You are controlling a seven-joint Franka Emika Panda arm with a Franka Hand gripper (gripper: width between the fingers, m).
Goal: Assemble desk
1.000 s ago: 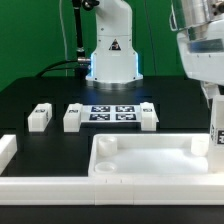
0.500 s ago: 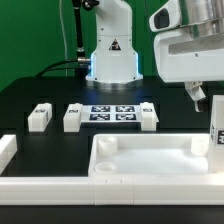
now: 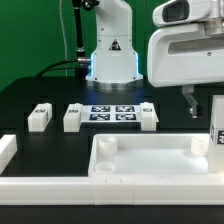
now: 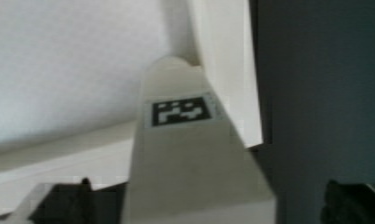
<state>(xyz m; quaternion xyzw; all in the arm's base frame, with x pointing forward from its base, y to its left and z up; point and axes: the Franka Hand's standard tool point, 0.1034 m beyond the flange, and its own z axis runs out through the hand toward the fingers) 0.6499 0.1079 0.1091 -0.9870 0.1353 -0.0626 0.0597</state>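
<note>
The desk top (image 3: 150, 162) lies flat at the front of the black table (image 3: 30, 95), with its rim upward. At its near corner, on the exterior view's right, I see the upright leg (image 3: 217, 128) with its tag toward the camera. The gripper (image 4: 210, 198) hangs above this leg with the jaws wide apart. In the wrist view a gap shows on each side, so it grasps nothing. Behind the top lie the first leg (image 3: 40, 117) and the second leg (image 3: 72, 117), on the exterior view's left of the marker board (image 3: 112, 112), and the third leg (image 3: 148, 115) just beside its right.
</note>
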